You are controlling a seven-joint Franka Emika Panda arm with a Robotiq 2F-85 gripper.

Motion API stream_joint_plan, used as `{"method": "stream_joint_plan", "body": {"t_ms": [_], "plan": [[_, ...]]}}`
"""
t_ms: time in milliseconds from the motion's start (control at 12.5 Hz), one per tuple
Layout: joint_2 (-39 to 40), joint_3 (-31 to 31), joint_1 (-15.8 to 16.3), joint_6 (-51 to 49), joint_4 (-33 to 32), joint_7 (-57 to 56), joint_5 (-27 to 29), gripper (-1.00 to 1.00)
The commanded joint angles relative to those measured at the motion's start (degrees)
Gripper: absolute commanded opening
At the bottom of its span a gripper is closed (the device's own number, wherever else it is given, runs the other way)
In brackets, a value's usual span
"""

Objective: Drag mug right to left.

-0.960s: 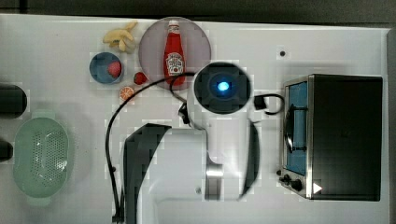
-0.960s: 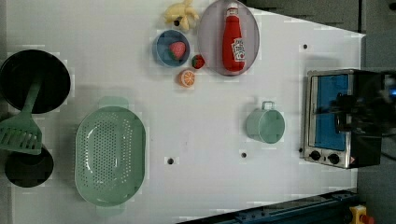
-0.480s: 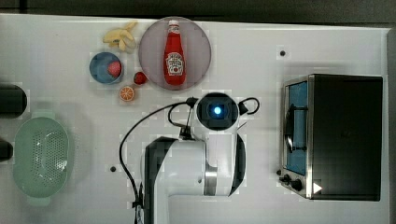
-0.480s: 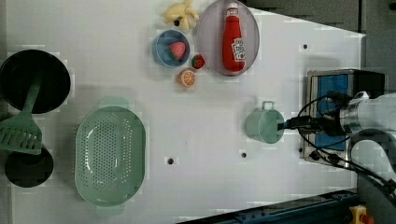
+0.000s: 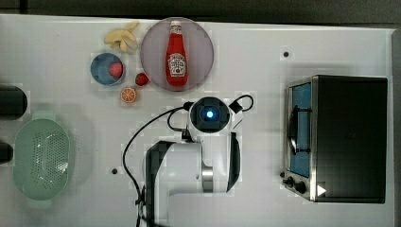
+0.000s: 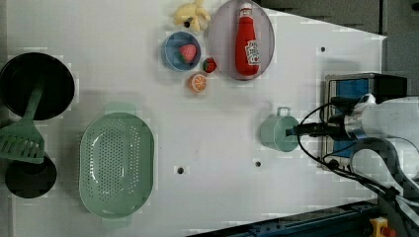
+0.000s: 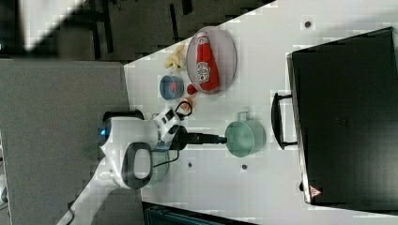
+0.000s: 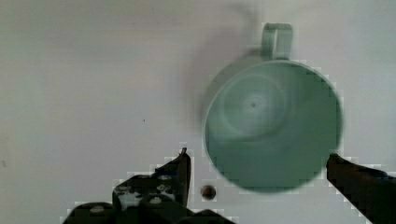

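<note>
Mug (image 8: 273, 126) upright on bench (image 6: 99, 59), near toaster oven (image 6: 353, 94) | hand (image 8: 261, 170) wide open, holding nothing, fingers straddling mug's near rim | risk: finger lands on rim, tips mug; shallow hook slips mid-drag toward colander (image 6: 117, 165)

White arm (image 5: 189, 175), black cables, glowing blue light

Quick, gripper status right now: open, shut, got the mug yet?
Gripper: open, fingers spread wide on either side of the mug, holding nothing.
</note>
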Motion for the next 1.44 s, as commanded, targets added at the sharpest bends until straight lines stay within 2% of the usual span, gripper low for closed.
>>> {"method": "stream_joint_plan", "body": {"t_ms": [80, 320, 400, 880, 960, 1440], "plan": [[6.26, 0.97, -0.06, 6.20, 0.01, -3.11, -0.06, 1.00], [11.30, 1.23, 0.06, 9.43, -0.11, -3.09, -0.06, 1.00], [12.61, 1.25, 0.09, 10.73, -0.13, -3.07, -0.06, 0.92], [14.03, 1.37, 0.45, 11.29, -0.16, -3.03, -0.03, -0.53], [14.03, 1.59, 0.58, 11.30, -0.13, -2.78, -0.03, -0.65], [14.12, 5.19, 2.06, 11.21, -0.04, 4.20, -0.02, -0.65]]}}
